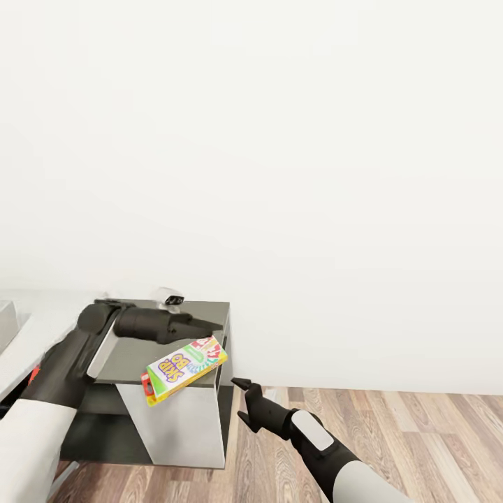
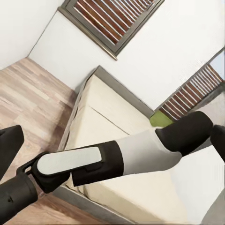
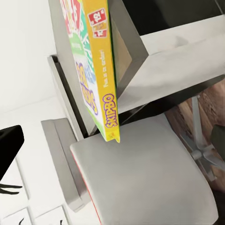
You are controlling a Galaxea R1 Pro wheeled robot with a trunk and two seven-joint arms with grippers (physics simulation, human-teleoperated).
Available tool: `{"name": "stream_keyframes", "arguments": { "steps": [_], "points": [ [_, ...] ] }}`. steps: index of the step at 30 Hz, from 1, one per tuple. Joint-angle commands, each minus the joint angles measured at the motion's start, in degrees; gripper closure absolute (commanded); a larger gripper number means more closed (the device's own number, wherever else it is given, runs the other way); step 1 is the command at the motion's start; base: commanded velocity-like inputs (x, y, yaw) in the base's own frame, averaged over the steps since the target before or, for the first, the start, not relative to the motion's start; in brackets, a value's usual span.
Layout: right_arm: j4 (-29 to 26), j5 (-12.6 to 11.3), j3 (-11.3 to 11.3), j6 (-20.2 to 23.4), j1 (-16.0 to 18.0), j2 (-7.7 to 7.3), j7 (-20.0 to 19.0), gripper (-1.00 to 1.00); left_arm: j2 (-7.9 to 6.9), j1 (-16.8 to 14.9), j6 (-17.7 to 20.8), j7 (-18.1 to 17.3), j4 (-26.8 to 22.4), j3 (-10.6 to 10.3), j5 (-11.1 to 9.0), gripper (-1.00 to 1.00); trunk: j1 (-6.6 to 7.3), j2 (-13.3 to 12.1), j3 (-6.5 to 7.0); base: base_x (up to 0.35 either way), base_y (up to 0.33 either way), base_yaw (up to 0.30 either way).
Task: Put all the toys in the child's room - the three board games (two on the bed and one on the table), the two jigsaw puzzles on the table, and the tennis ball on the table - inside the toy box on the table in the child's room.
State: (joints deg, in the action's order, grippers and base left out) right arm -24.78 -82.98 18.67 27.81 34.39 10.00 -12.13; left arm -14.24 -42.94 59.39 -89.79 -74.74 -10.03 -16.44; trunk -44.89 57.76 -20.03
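One SKIP-BO box [image 1: 185, 368] is seen tilted in the air by the dark-grey desk wing [image 1: 209, 311], just below the left gripper [image 1: 209, 325], whose jaw state cannot be told. The right gripper [image 1: 242, 399] is held lower over the wood floor [image 1: 405, 433], jaws apart, empty. The bed [image 2: 112, 136] is seen in the left wrist view.

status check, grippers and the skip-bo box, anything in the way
Left gripper over the dark-grey wing, jaw state unclear. Right gripper open, empty. SKIP-BO box at the wing's front edge, tilted; grip unclear. Nothing blocking seen.
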Motion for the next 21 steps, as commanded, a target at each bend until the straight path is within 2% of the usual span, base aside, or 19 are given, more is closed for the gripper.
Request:
{"name": "stream_keyframes", "arguments": {
  "steps": [1, 4, 10, 14, 21],
  "points": [
    [0.08, 0.02, 0.14, 0.08, 0.06, 0.0, -0.24, -1.0, 0.89, 0.11, 0.61, -0.21, -0.24, -0.48, 1.13, -1.0, 0.0, 0.05, -0.07, 0.0, 0.0, 0.0],
    [0.08, 0.01, 0.2, 0.12, 0.06, 0.0, -0.25, -1.0, 1.7, 0.36, 0.61, -0.21, -0.23, -0.91, 2.64, -1.0, 0.0, 0.05, -0.07, 0.0, 0.019, 0.0],
    [0.08, 0.01, 0.22, 0.14, 0.06, 0.0, -0.26, -1.0, 0.23, 0.47, 0.61, -0.21, 0.19, -1.08, 3.13, -1.0, 0.0, 0.05, -0.07, 0.0, 0.187, 0.0],
    [0.08, 0.01, 0.23, 0.17, 0.06, 0.0, -0.26, -1.0, -0.13, 0.48, 0.61, -0.21, 0.22, -0.96, 3.09, -1.0, 0.0, 0.05, -0.07, 0.0, 0.086, 0.0],
    [0.08, 0.01, 0.23, 0.22, 0.06, 0.0, -0.28, -1.0, -0.24, 0.48, 0.61, -0.21, 0.26, 1.06, 3.13, -1.0, 0.0, 0.05, -0.07, 0.0, 0.087, 0.0]
  ]
}}
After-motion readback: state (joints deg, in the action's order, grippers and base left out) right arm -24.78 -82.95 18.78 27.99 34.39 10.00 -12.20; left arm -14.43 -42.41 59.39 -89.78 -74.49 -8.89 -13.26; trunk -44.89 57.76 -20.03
